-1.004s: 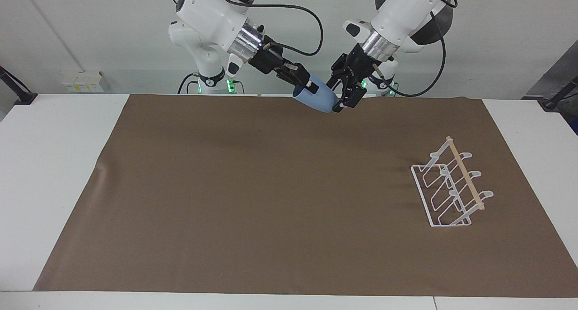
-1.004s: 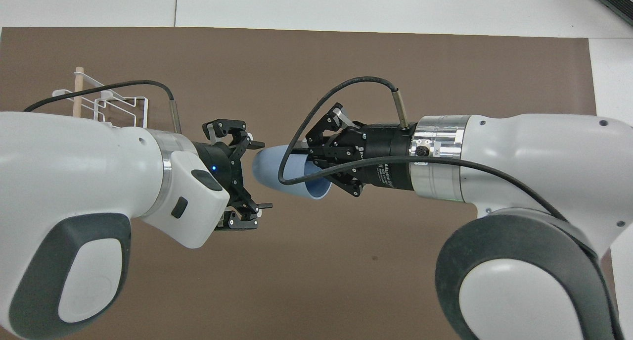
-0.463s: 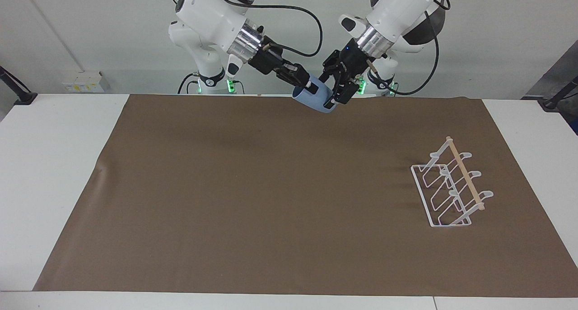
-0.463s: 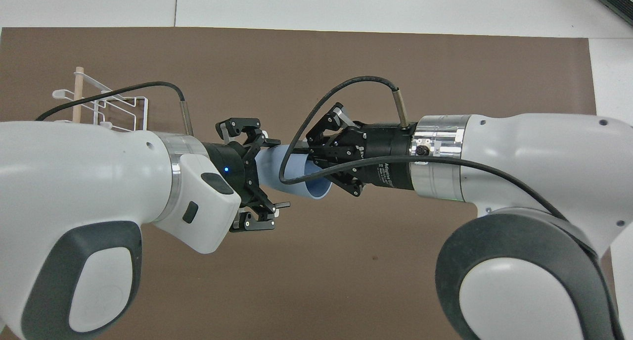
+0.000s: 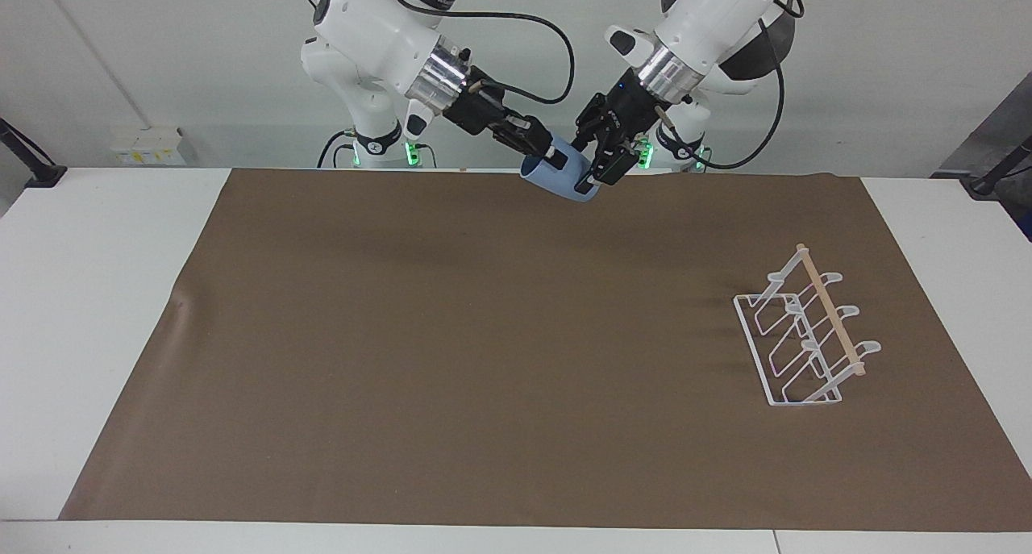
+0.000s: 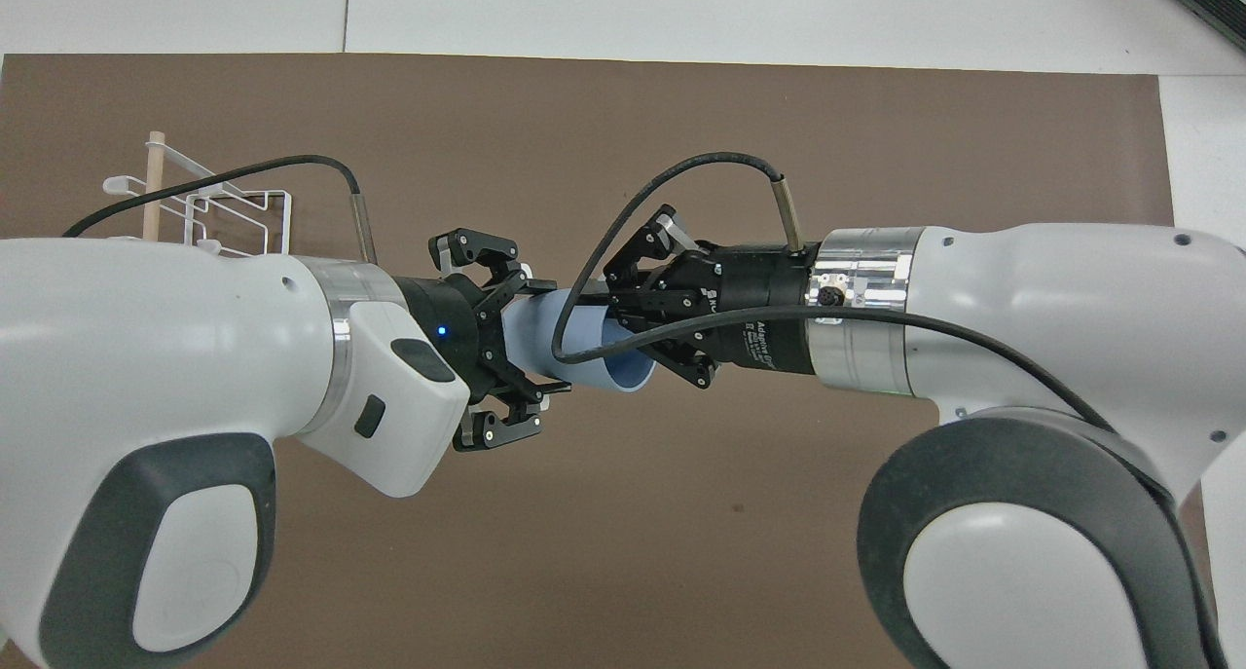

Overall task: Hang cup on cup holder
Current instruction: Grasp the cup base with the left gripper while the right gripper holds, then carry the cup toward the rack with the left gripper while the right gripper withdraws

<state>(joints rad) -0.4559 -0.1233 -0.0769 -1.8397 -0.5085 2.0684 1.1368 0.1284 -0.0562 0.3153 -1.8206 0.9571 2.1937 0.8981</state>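
Since a moment ago, the left gripper [image 5: 594,169] has slid in over the closed bottom end of the cup [image 5: 556,178], and its fingers have pulled in around it. Going across the facing view from one side to the other, the right gripper [image 5: 550,152] comes first. It is shut on the cup, with one finger inside the open mouth and one outside, pinching the rim. Next is the cup itself, held up in the air over the robots' edge of the brown mat [image 5: 451,352]. It lies almost on its side. Its long line runs from one gripper to the other, with the open mouth toward the right arm and the small closed end toward the left arm. Then comes the left gripper, hugging that small end. It looks like it grips the cup now too, so both arms hold it at once.

Last is the cup holder [image 5: 806,340], standing on the mat well apart from the cup, toward the left arm's end of the table. The left arm is the nearer one to it. I think the right gripper has to let go next.
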